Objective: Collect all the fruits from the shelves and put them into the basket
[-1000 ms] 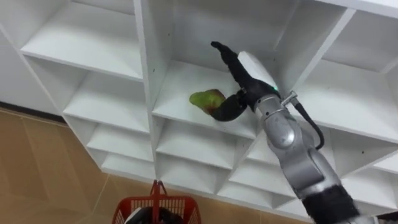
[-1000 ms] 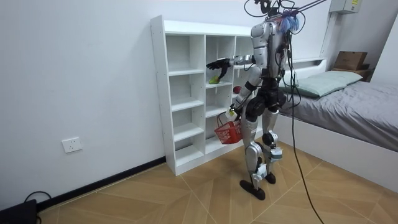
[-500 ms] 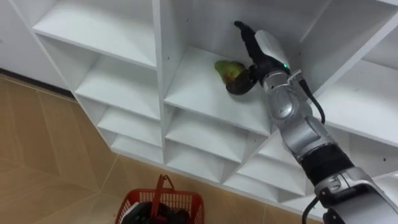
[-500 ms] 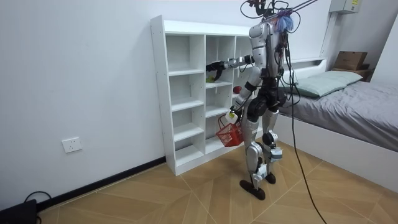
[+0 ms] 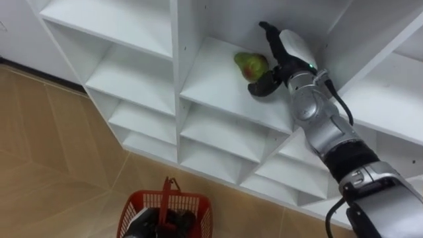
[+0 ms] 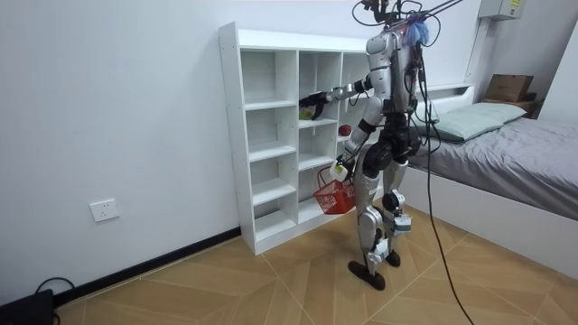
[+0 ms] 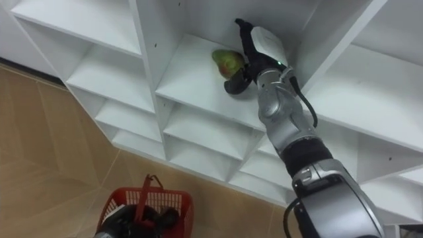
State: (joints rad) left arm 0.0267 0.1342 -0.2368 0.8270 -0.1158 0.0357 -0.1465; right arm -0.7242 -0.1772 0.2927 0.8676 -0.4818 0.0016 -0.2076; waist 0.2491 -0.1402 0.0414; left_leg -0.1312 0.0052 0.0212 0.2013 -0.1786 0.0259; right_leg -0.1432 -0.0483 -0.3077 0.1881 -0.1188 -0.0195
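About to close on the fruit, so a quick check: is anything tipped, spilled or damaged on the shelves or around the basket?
Nothing stands out. The green fruit sits on its shelf right beside the open right hand. The closet looks intact, and the red basket below shows nothing spilled around it.

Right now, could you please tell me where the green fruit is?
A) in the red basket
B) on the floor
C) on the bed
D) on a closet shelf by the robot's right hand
D: the green fruit lies on a white closet shelf, with the right hand open beside it.
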